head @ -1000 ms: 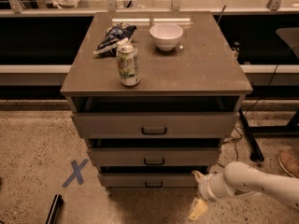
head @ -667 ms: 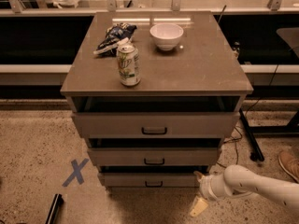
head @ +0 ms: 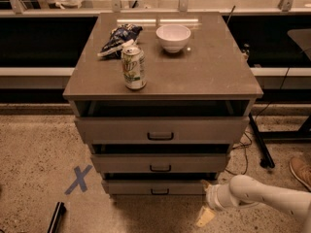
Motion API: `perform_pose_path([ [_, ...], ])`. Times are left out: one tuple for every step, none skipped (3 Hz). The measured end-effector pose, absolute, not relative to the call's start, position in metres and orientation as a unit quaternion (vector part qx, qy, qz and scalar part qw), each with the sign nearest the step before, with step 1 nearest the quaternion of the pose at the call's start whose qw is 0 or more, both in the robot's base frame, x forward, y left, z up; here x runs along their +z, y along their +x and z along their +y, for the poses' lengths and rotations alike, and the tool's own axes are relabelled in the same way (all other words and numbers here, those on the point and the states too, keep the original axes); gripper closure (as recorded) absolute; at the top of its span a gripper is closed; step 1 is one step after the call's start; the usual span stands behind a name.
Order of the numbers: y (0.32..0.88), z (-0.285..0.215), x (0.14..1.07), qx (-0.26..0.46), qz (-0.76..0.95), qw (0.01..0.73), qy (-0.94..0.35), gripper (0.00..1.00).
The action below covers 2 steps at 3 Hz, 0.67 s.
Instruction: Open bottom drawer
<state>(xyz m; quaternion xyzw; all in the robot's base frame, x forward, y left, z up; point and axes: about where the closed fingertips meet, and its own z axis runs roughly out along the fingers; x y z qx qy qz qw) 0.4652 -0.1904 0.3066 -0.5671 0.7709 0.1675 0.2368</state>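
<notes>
The bottom drawer [head: 146, 187] is the lowest of three grey-beige drawer fronts on the cabinet, with a small black pull [head: 159, 191] at its middle. My gripper [head: 204, 201] is at the end of a white arm that comes in from the lower right. It sits just past the drawer's right end, near the floor. Its two tan fingers are spread apart, one up by the drawer's right corner [head: 206, 183] and one down by the floor [head: 204, 217]. It holds nothing and is well to the right of the pull.
On the cabinet top [head: 218, 72] stand a soda can [head: 133, 67], a white bowl [head: 173, 37] and a crumpled chip bag [head: 116, 40]. A blue tape X [head: 78, 179] marks the floor at left. Cables and a black stand leg [head: 260, 142] are at right, with a shoe [head: 301, 171] beyond.
</notes>
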Motion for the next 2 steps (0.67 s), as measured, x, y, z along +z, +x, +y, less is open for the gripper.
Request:
perform_pose_path([
  [0.47, -0.177, 0.279, 0.136, 0.748, 0.24, -0.604, 0.0],
  [0.486, -0.168, 0.257, 0.119, 0.726, 0.247, -0.63, 0.0],
])
